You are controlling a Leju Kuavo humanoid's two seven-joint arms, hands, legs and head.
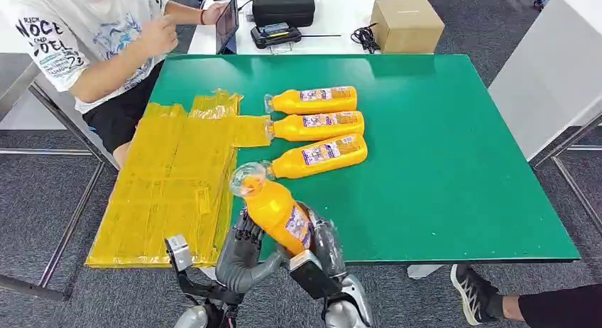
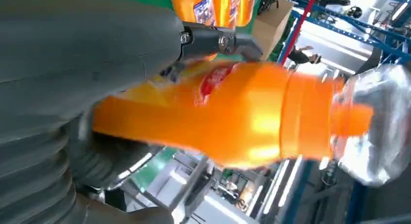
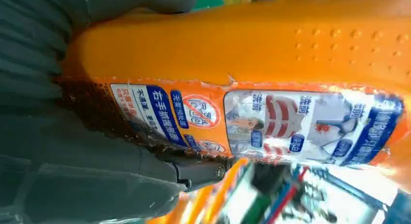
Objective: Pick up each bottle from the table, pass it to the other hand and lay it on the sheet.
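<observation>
An orange bottle [image 1: 275, 207] with a clear cap and a blue-and-white label stands tilted above the table's near edge, cap pointing up and to the left. My left hand [image 1: 241, 251] is open beside it on the left and my right hand [image 1: 324, 244] wraps it from the right; only the right grips its lower body. The left wrist view shows the bottle [image 2: 232, 112] against my left hand [image 2: 72, 64], and the right wrist view shows its label [image 3: 291, 122] beside my right hand [image 3: 72, 161]. Three more orange bottles [image 1: 317, 126] lie side by side on the green table [image 1: 454, 165]. The yellow sheet [image 1: 174, 179] covers the table's left part.
A person in a white T-shirt [image 1: 85, 37] sits at the far left corner. Behind the table stand a cardboard box [image 1: 407, 24], a black case [image 1: 283, 5] and a tablet [image 1: 227, 23]. A white table [image 1: 554, 65] is at the right, and a shoe [image 1: 472, 292] on the floor.
</observation>
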